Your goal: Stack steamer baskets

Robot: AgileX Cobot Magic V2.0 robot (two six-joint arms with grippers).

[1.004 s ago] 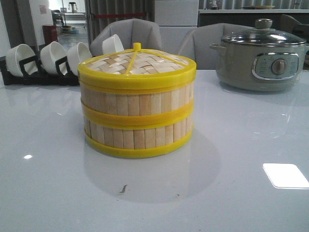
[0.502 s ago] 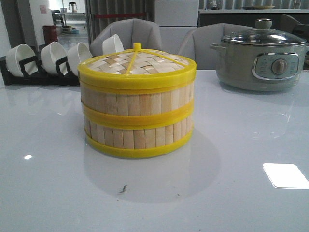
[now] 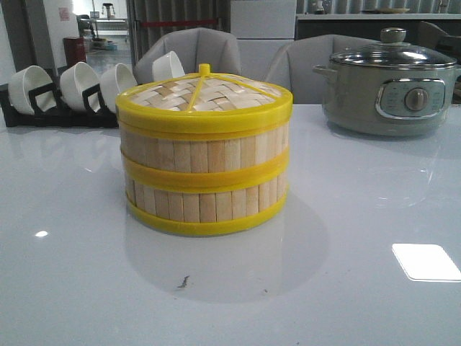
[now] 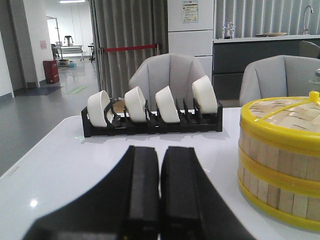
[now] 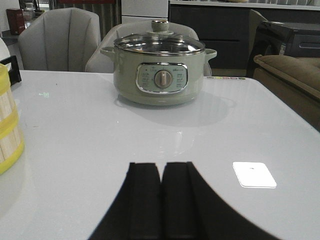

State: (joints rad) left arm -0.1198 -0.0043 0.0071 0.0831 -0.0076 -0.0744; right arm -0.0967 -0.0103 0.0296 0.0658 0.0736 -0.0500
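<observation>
Steamer baskets (image 3: pixel 205 169) at mid-table: two slat-walled tiers seated one on the other, yellow rims aligned with no visible overhang, closed by a woven lid (image 3: pixel 204 94) with a small yellow knob. Judged from this arrangement, the stacking appears complete; no loose tier shows in any view, and nothing seems left beyond keeping the arms clear.

Left gripper (image 4: pixel 160 192): fingers pressed together, holding nothing, low over the table (image 3: pixel 346 288) and apart from the stack, which lies just off to one side in the left wrist view. Right gripper (image 5: pixel 161 200): fingers likewise closed on nothing, with only the edge of the stack visible at the margin of the right wrist view. Neither gripper appears in the front view.

Surroundings: a black rack (image 3: pixel 54 112) of white bowls (image 3: pixel 79 83) stands behind the stack toward the robot's left, near the far table edge; a grey-green electric pot (image 3: pixel 389 90) with a glass lid stands behind it toward the right. Both are well apart from the stack. The glossy white surface in front of and beside the stack is bare, giving open room for either arm; the right table edge shows in the right wrist view beyond the pot
</observation>
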